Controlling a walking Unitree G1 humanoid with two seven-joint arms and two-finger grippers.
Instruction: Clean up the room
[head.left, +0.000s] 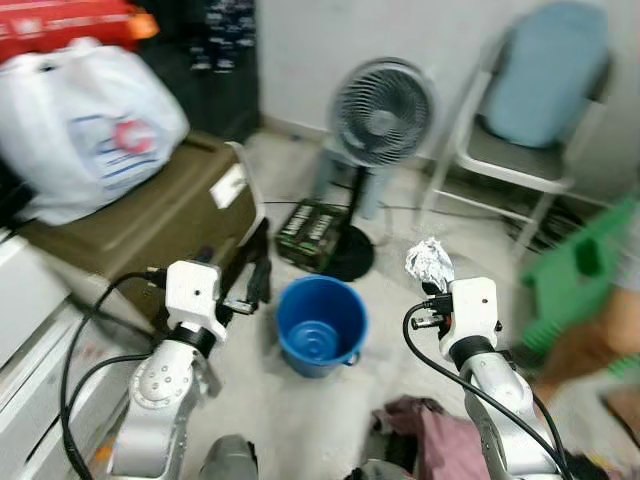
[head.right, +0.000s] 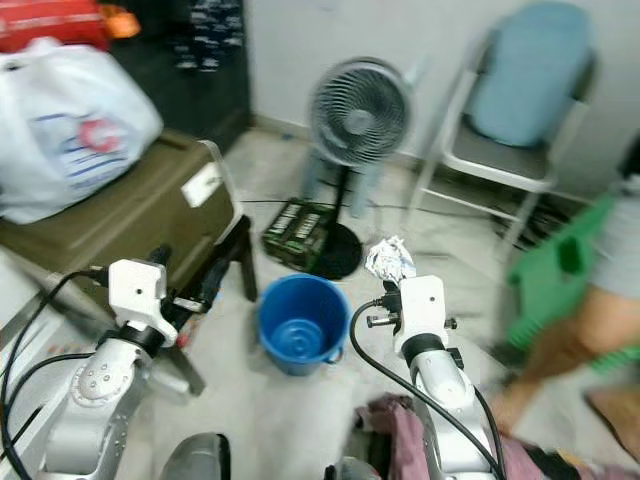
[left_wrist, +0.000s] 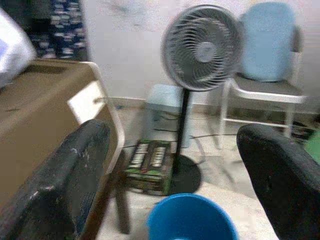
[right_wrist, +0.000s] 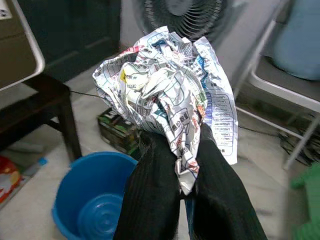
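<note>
The right gripper (right_wrist: 186, 165) is clamped on a crumpled wad of printed paper (right_wrist: 167, 92), holding it up in the air just to the right of the blue bucket (head.left: 321, 325) and a little higher than its rim. The left gripper (left_wrist: 175, 185) hangs with its two black fingers (left_wrist: 65, 180) spread wide and nothing between them, on the bucket's other side, close by the dark leg of a low table. The bucket stands on the pale floor (head.left: 300, 410) between the two arms. Beyond it lie a dark green printed box (head.left: 312, 234) and the round black base of a standing fan (head.left: 382, 112). A white-framed chair (head.left: 540, 100) with a blue cushion stands by the wall. On the left, a brown case (head.left: 150, 215) carries a white plastic bag (head.left: 85, 125). Something green (head.left: 585, 265), blurred, sits at the right, beside a person's leg (head.right: 570, 345).
</note>
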